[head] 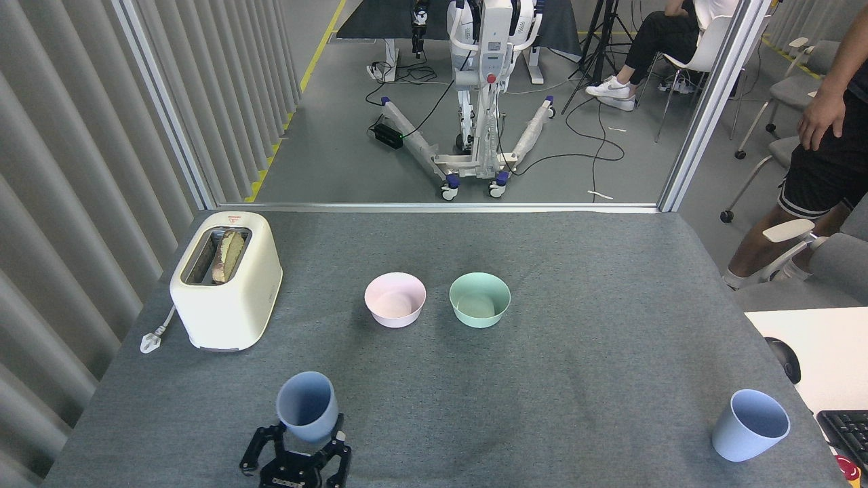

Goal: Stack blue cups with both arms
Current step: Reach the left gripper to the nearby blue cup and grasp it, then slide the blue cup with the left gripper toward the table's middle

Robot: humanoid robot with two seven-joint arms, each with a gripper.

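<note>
— Blue cup [307,405] near the front edge of the table [610,271], left of the middle. What has it?

— The left gripper [296,453] has it. Its black fingers [257,449] pinch the bottom part of the cup from both sides. The cup stands up with its mouth open to the top.

— Where is the other blue cup [751,425]?

— Way over by the front right corner. It sits on the grey cloth by itself, mouth up, leaning a little in the view. The two cups are far apart.

— Can you see the right gripper?

— No, it does not show.

— What is in the middle of the table?

— Two bowls, side by side, close but not touching. The pink bowl [395,299] is on the left and the green bowl [479,299] is on the right. They sit farther back than the cups.

— And by the left edge?

— A cream toaster [226,279] with a slice of bread [228,255] poking out of its slot. Its white plug [150,339] lies on the cloth just beside it, near the left edge.

— Is anyone around?

— A person [817,163] in black shorts stands past the right edge of the table, on the floor. Another person [651,41] sits on a chair far behind the back edge. A white stand on wheels [475,135] is on the floor back there too.
</note>
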